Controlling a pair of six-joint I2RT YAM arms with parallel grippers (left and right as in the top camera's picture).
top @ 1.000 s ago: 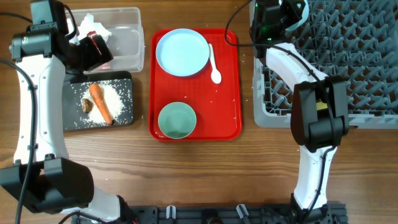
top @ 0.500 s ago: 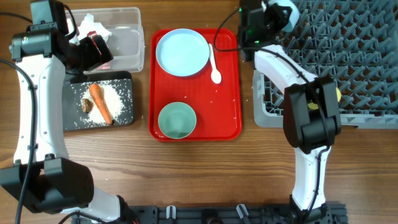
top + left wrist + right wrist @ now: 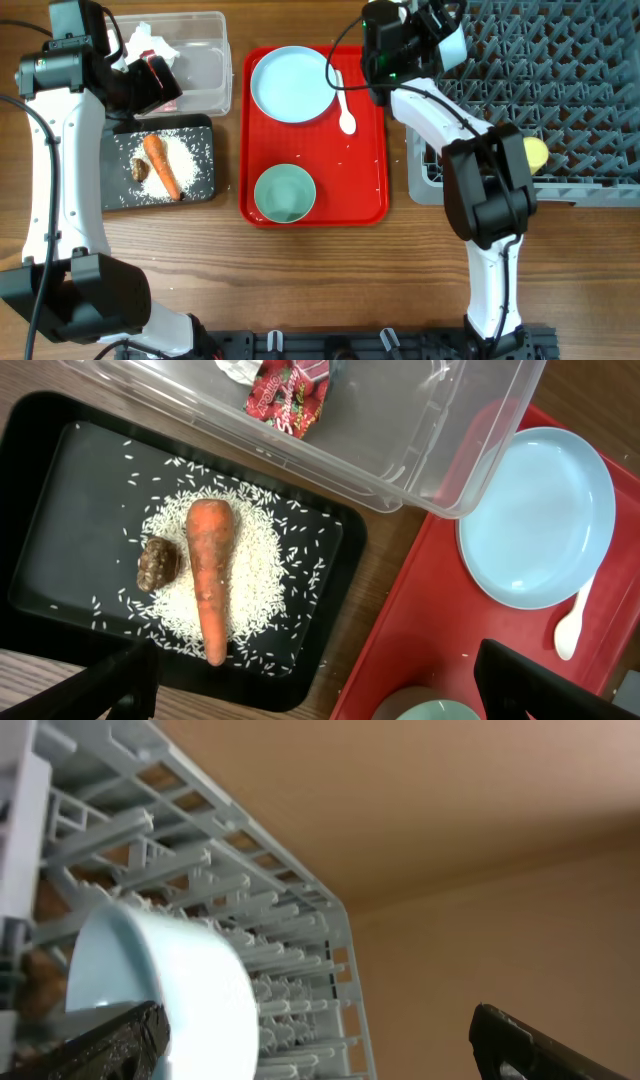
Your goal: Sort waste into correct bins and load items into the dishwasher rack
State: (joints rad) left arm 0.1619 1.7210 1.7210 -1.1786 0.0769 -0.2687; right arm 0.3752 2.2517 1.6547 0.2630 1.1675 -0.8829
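Both grippers stand wide apart. Left gripper (image 3: pixel 315 665) stays over the black tray (image 3: pixel 60 480), where the carrot (image 3: pixel 208 575) lies on the rice (image 3: pixel 255 575). Right gripper (image 3: pixel 315 1030) has swung left from the rack (image 3: pixel 560 80) toward the spoon (image 3: pixel 345 105) on the red tray (image 3: pixel 365 150). One bowl (image 3: pixel 190 980) shows just beside its finger.
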